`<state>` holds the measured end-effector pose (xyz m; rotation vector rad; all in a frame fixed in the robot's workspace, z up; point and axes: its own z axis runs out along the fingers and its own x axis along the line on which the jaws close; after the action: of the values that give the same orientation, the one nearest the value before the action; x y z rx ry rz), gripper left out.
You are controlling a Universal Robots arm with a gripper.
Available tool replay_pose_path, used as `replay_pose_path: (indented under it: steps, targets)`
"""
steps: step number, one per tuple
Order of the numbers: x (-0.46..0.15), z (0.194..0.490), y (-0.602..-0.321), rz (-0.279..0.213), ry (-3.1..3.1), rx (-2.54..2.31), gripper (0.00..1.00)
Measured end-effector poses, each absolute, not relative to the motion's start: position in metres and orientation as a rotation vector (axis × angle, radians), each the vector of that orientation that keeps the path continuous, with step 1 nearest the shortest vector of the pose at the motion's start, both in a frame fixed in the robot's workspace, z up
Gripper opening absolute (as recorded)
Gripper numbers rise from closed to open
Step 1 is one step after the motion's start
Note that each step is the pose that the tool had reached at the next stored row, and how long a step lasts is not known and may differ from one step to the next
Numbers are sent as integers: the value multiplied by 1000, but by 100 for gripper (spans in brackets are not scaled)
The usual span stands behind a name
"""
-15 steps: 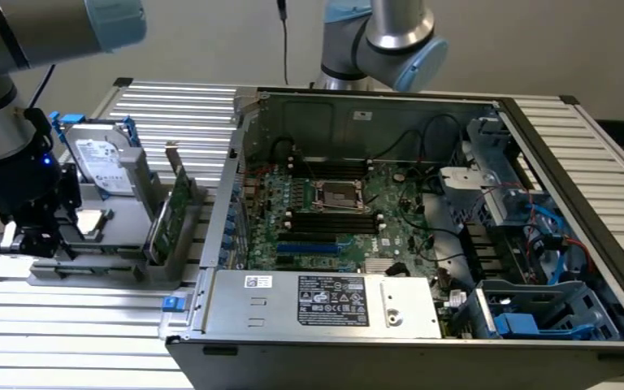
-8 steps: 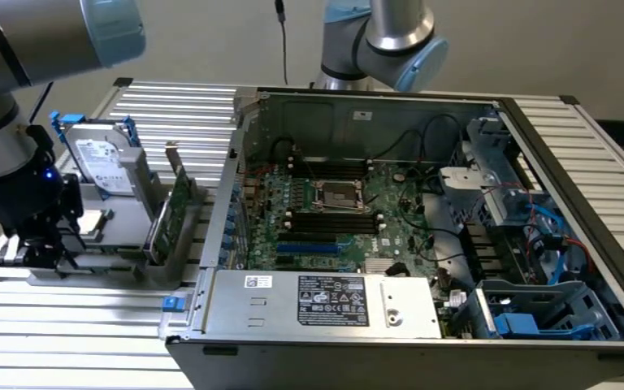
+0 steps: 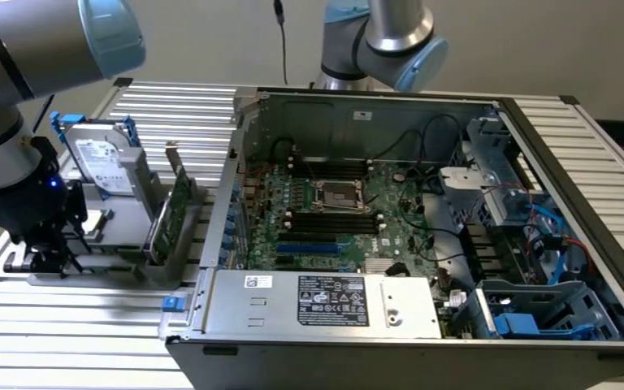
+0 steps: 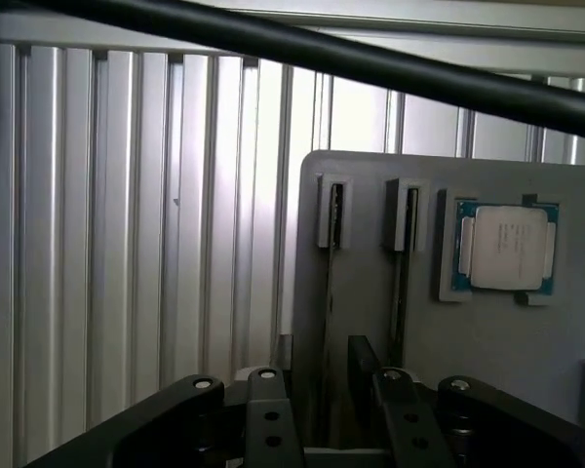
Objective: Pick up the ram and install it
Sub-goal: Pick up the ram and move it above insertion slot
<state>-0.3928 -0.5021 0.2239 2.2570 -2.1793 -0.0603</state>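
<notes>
RAM stick (image 4: 330,292) stands edge-on in a slot of the grey holder (image 4: 487,370) as the arm's gripper (image 4: 324,366) hangs over it w/ jaws part open, gripping nothing. In the wrist view the stick's thin dark edge runs between the two fingers (image 4: 269,417), though whether either one touches it can't be told. A neighbouring slot (image 4: 402,224) in the same holder shows a similar thin edge, and just beside that a CPU (image 4: 507,249) lies flat in its own recess, metal lid up. A black cable (image 4: 370,63) crosses the wrist view in front of the slatted aluminium table (image 4: 127,244). In the ext. view the gripper sits at lower left of frame, low over the holder's end at the exterior view's left, w/ a blue light (image 3: 52,181) on the wrist above it. Also racked on the holder, toward frame centre: an HDD (image 3: 101,162) standing tilted in a blue-edged caddy, and a green expansion card (image 3: 176,213) upright on its edge. At centre and right of frame, well apart from the gripper, the open PC case (image 3: 377,101) lies on its side. Its motherboard (image 3: 399,236) is exposed, w/ long black slots (image 3: 334,221) on both sides of the CPU socket (image 3: 334,193) and the PSU (image 3: 323,302) at the lower edge.
</notes>
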Motion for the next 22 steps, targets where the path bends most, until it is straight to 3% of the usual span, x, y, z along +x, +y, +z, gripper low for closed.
replay_pose_path:
  steps: [22]
  targets:
    - [-396,198,-502,-76,-2192,2271,36]
